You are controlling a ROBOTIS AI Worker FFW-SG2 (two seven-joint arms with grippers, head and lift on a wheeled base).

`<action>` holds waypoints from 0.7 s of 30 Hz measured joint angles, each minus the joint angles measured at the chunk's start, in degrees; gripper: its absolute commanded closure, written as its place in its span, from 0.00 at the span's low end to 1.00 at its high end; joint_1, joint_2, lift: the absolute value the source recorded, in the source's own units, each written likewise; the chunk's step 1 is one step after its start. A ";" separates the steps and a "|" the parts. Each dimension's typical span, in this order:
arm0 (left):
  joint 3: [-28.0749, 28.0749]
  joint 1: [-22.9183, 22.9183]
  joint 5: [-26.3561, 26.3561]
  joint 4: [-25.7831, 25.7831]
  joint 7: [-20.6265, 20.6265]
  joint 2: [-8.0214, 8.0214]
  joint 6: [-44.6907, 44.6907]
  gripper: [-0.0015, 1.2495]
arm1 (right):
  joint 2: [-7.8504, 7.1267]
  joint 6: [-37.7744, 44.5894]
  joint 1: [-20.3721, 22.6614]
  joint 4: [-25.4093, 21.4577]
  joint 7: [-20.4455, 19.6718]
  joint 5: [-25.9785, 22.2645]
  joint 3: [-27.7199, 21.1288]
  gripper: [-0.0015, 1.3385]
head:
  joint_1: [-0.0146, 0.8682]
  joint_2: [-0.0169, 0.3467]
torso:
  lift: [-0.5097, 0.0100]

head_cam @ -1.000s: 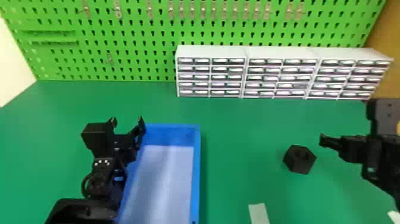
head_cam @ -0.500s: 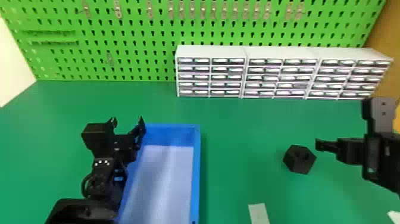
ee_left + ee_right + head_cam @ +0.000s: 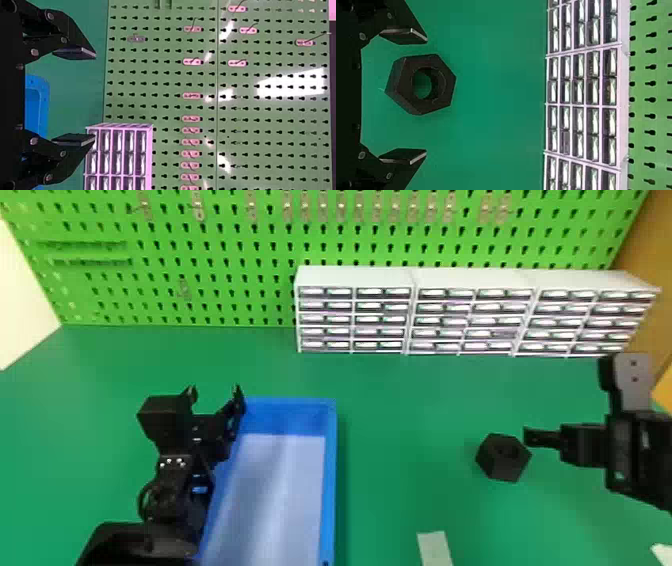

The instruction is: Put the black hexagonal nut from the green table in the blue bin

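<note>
Now, black hexagonal nut point(image 3: 500, 468) at eight o'clock of right hand point(image 3: 426, 96), head view | fingers spread wide | right arm nearer

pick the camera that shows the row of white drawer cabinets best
The head view: the row of white drawer cabinets shows there from end to end, three units side by side before the green pegboard. The right wrist view is closer but cuts off both ends; the left wrist view catches one end, partly behind the left tool.
</note>
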 measured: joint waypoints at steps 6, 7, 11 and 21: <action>-0.01 -0.01 -0.02 0.00 0.00 0.00 0.00 0.41 | -1.01 1.64 -0.78 0.50 1.08 -0.02 1.13 0.21 | 0.76 0.20 | 0.80; -0.01 -0.01 -0.03 0.01 0.00 0.00 0.00 0.41 | -1.24 1.89 -0.92 0.66 1.29 -0.04 1.40 0.21 | 0.76 0.20 | 0.80; -0.04 -0.04 -0.03 0.08 0.00 0.00 0.00 0.41 | -1.73 2.66 -1.30 1.07 1.64 -0.02 1.98 0.21 | 0.76 0.20 | 0.80; -0.11 -0.09 -0.03 0.10 0.00 0.00 -0.01 0.41 | -2.01 3.63 -1.67 1.37 2.01 0.09 2.40 0.21 | 0.76 0.20 | 0.80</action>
